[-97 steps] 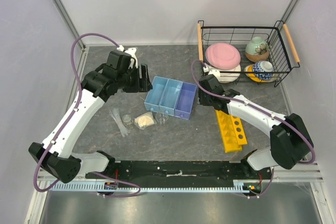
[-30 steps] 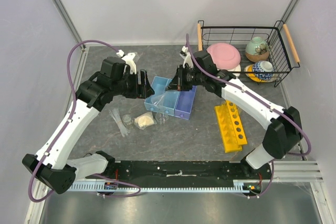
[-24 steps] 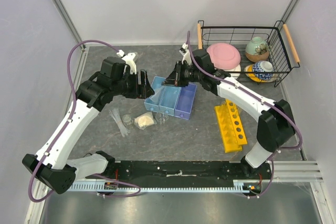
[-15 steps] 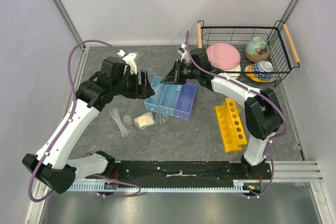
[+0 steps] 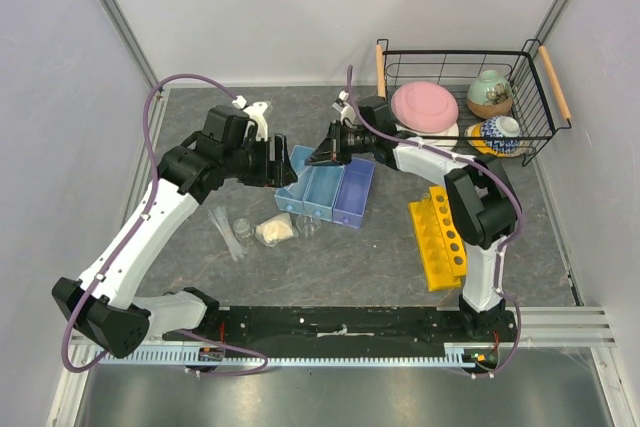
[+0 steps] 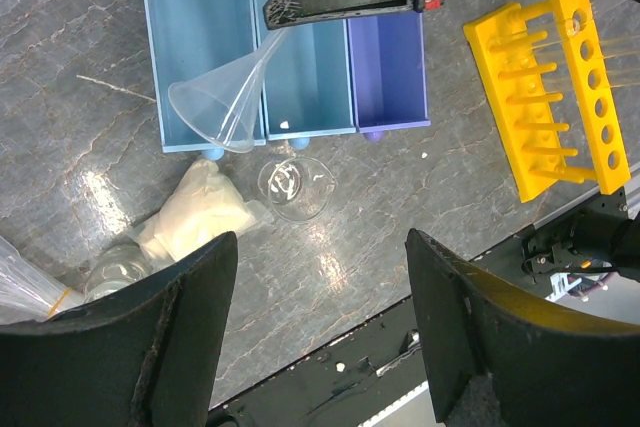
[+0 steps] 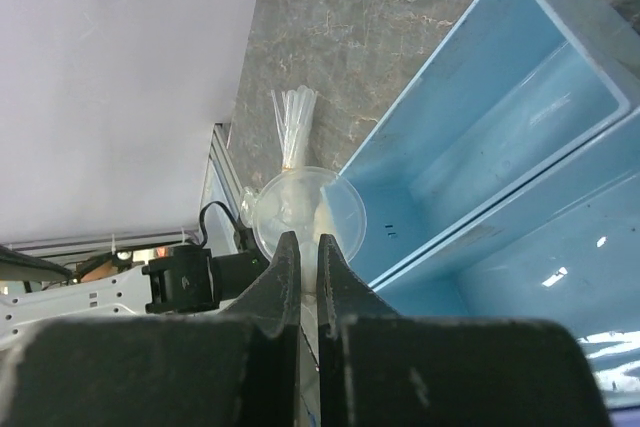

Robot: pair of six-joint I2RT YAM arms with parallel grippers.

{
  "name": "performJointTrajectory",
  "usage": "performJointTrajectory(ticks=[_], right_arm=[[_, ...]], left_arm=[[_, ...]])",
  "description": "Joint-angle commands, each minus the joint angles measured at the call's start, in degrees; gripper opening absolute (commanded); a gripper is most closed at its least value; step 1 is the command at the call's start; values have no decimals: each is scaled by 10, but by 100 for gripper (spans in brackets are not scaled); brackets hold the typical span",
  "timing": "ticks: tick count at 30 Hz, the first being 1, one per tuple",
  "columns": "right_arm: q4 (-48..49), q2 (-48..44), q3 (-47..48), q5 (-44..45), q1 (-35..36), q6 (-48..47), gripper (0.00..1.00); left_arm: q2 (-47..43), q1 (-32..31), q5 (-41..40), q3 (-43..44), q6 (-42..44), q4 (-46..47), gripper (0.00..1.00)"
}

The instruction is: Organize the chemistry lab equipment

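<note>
Funnel shifted slightly leftward.

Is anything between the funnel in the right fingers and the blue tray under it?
Nothing visible. The funnel hangs from the right gripper above the blue tray, whose compartments look bare; the open left gripper sits aside.

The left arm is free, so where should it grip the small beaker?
Pinch the beaker at its rim from straight above, one finger inside, one outside: it stands upright, mouth up. Take the near side, clear of the cream lump and blue tray.
</note>
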Motion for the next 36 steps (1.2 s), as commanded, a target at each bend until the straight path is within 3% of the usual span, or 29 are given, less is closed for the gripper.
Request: performJointTrajectory(ticks=[1, 12, 17, 30, 32, 36], right_arm=[[36, 30, 39, -42, 3, 0, 0], [-7, 96, 112, -62, 5, -22, 0], [-84, 132, 163, -74, 9, -65, 0], [-153, 154, 181, -89, 22, -111, 0], [-181, 167, 204, -81, 25, -126, 2], [-208, 183, 229, -68, 32, -141, 25]], left_arm=[[-1, 2, -3, 28, 17, 8, 75], [0, 3, -8, 28, 19, 5, 75], [-2, 3, -14, 26, 20, 3, 75], [4, 3, -6, 29, 17, 6, 75], [3, 3, -5, 28, 17, 6, 75], [0, 2, -7, 25, 17, 6, 75]])
